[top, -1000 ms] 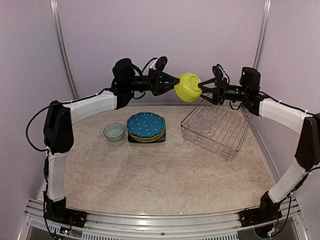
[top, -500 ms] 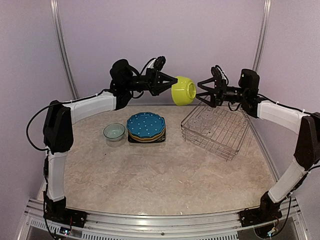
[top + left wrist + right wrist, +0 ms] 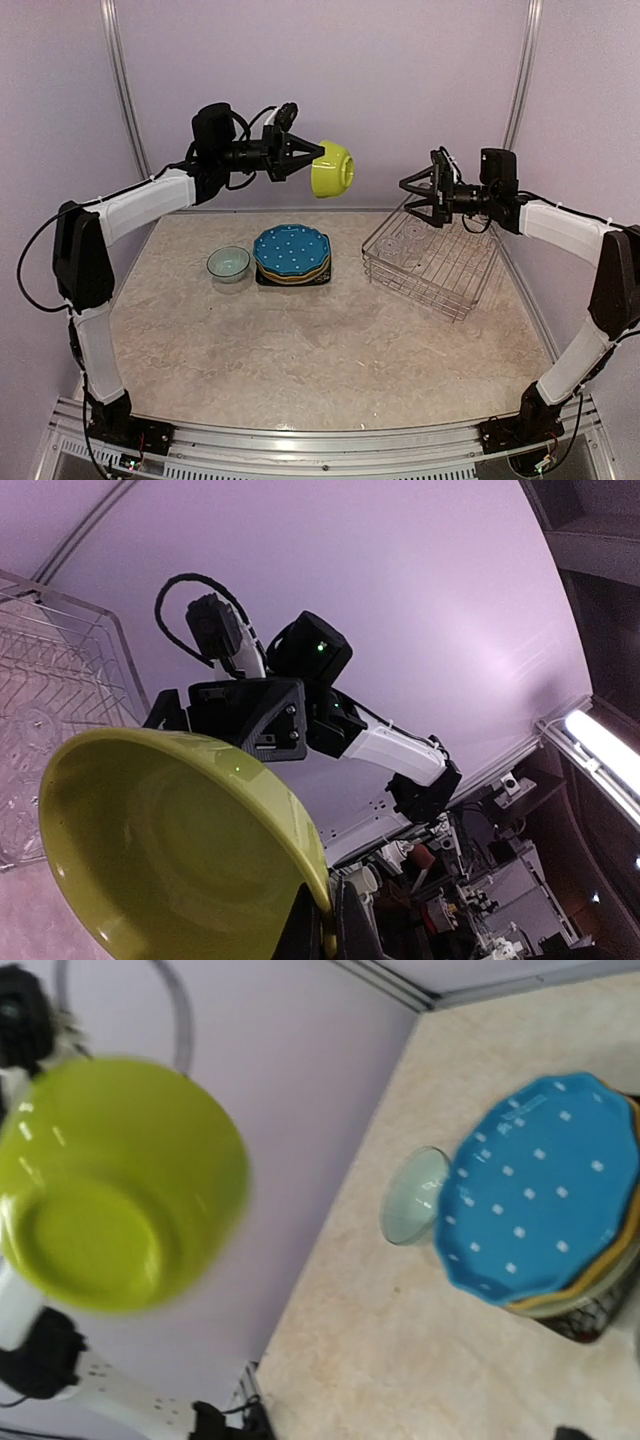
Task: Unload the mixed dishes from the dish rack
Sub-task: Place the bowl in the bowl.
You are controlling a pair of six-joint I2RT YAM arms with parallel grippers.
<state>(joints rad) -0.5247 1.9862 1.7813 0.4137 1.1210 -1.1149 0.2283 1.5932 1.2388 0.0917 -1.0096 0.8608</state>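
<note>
Top external | left pincer clamps lime-green bowl rim (held aloft) | right pincer spread wide, empty.

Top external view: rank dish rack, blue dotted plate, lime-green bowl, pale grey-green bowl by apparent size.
1. dish rack
2. blue dotted plate
3. lime-green bowl
4. pale grey-green bowl

Lime-green bowl, blurred, fills upper left, in front of lilac wall. At right, blue white-dotted plate tops a stack w/ yellow plate rim showing under it. Pale grey-green bowl sits just beside stack's left on beige table. White arm link btm left.
</note>
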